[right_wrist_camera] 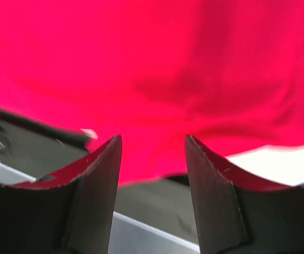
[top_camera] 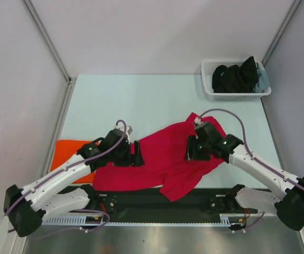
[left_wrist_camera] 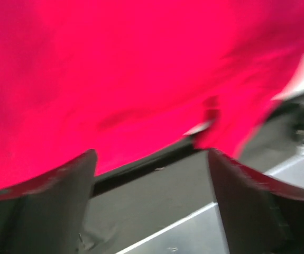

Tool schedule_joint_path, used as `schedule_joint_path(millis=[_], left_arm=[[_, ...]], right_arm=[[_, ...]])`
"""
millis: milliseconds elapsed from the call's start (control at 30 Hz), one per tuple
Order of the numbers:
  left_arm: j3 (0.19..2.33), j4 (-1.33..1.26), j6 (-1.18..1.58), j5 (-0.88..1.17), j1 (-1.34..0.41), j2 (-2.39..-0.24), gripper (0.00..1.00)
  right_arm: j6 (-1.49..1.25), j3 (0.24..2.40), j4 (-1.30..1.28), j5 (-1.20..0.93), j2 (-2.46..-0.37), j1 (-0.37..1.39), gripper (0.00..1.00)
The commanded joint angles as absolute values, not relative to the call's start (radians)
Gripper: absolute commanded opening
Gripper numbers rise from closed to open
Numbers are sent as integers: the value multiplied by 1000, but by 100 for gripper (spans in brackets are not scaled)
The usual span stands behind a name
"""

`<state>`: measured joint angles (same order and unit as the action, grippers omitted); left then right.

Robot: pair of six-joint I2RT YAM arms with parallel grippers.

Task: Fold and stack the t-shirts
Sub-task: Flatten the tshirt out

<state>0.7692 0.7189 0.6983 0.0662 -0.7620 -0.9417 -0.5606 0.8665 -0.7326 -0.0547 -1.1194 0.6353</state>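
1. The left fingers (top_camera: 138,153) stand wide apart with nothing between them. They are over the left part of the red t-shirt (top_camera: 162,159), tips pointing across it toward the other arm.
2. In the left wrist view the gap between those fingers shows only grey surface and a dark strip. The red cloth (left_wrist_camera: 114,63) fills the picture just beyond the tips, its hem running across in front of them. That view is blurred, so I cannot tell whether the tips touch the cloth.
3. The right fingers (top_camera: 191,148) are parted about halfway and grip nothing. They are over the right part of the same shirt, tips turned toward the left fingers.
4. In the right wrist view the red cloth (right_wrist_camera: 152,53) spreads beyond both tips, and its edge crosses the gap between them without being pinched.
5. The red t-shirt lies rumpled on the worktop (top_camera: 141,100) beneath the two sets of fingers. One corner reaches past the right fingers on their far side. A folded flap on their near side droops onto the black strip (top_camera: 157,201) at the front edge.
6. The orange t-shirt (top_camera: 70,151) lies flat behind the left fingers, on the wrist side. The left arm partly covers it, and it touches or slips under the red shirt's left edge.
7. The white basket (top_camera: 236,97) stands well beyond the right fingers at the far right corner, with dark clothes (top_camera: 236,76) inside.
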Motion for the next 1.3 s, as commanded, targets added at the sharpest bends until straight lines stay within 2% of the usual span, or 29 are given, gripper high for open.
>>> schedule_joint_path(millis=[0, 33, 167, 233, 300, 467, 533, 633, 667, 733, 767, 800, 833, 867, 967, 1033, 1067, 1100, 1133, 1233, 1267], left_arm=[[729, 667, 741, 72, -724, -1023, 96], [744, 669, 739, 42, -718, -1054, 100], [771, 614, 704, -75, -672, -1210, 100], [820, 611, 706, -83, -625, -1323, 100], [850, 591, 695, -119, -614, -1402, 100], [979, 600, 690, -173, -612, -1676, 100], [1012, 594, 693, -158, -612, -1735, 100], [1060, 568, 683, -143, -612, -1816, 78], [1075, 555, 678, -143, -611, -1848, 58], [1141, 537, 643, -126, -601, -1877, 42], [1175, 551, 631, -130, -597, -1891, 24], [1213, 566, 620, -146, -591, -1928, 17], [1300, 581, 608, -167, -585, -1945, 9], [1343, 607, 582, -173, -580, -1965, 6], [1512, 670, 537, -205, -558, -2040, 6], [1607, 702, 525, -216, -540, -2072, 8], [1627, 730, 523, -235, -534, -2071, 13], [1643, 741, 522, -250, -528, -2065, 23], [1640, 747, 515, -267, -526, -2028, 44], [1563, 756, 511, -276, -529, -1898, 73], [1528, 758, 514, -264, -529, -1847, 76]], right_arm=[[-738, 738, -686, 46, -1111, 724, 56], [-748, 729, -689, 57, -1120, 738, 56], [-741, 726, -681, 115, -1187, 778, 58], [-738, 739, -716, 149, -1238, 772, 67], [-729, 741, -730, 190, -1262, 756, 68], [-716, 721, -699, 187, -1273, 689, 67], [-718, 718, -703, 205, -1295, 669, 62], [-713, 701, -661, 206, -1330, 618, 49], [-712, 693, -649, 204, -1341, 582, 43], [-697, 686, -595, 175, -1377, 528, 28], [-690, 684, -575, 163, -1397, 497, 23], [-677, 693, -537, 150, -1417, 427, 16], [-661, 706, -525, 146, -1437, 392, 14], [-619, 724, -512, 153, -1484, 361, 13], [-513, 849, -512, 182, -1583, 244, 13], [-453, 971, -515, 179, -1650, 192, 18], [-402, 1014, -521, 175, -1716, 180, 22], [-379, 1053, -528, 170, -1744, 172, 25], [-362, 1148, -540, 160, -1768, 161, 27], [-318, 1280, -627, 184, -1804, 176, 39], [-305, 1296, -673, 198, -1789, 187, 46]])
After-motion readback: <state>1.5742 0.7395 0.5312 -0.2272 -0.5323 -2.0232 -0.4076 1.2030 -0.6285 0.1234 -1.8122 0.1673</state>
